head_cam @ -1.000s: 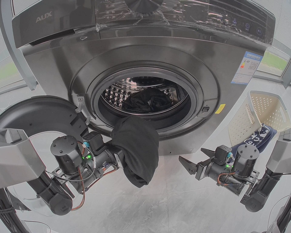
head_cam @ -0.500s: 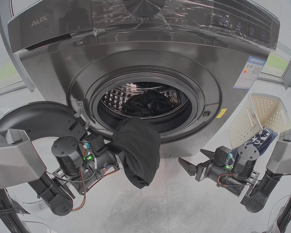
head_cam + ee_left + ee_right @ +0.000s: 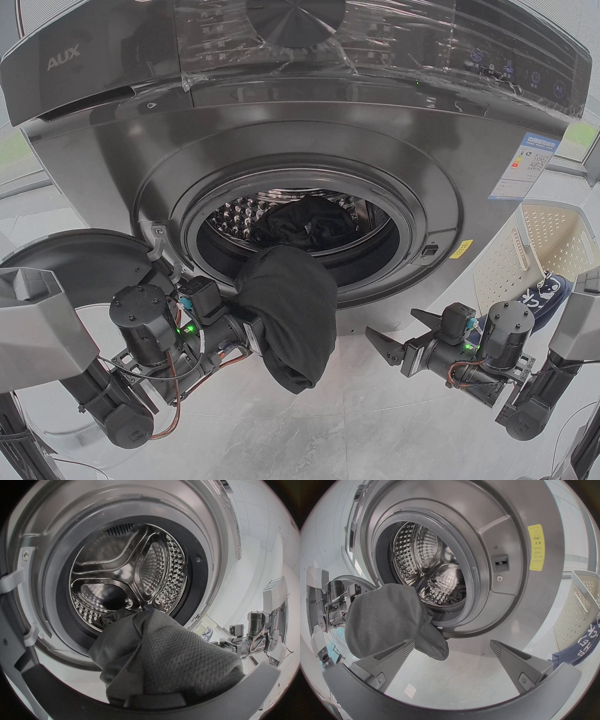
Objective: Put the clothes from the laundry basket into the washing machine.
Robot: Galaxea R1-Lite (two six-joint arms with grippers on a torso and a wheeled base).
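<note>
Black cloth (image 3: 290, 312) drapes over left arm (image 3: 212, 331) end, its top at washer (image 3: 300, 125) opening's lower rim. Another black garment (image 3: 306, 222) in drum. Right gripper (image 3: 390, 323) spread wide, low right of opening. Basket (image 3: 544, 250) far right.

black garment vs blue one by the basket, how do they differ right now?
The black garment is plain; the blue garment carries white print. The black garment drapes over the left claw at the washer's mouth; the blue garment lies at the basket, to the right. Shared: neither is inside the drum yet.
</note>
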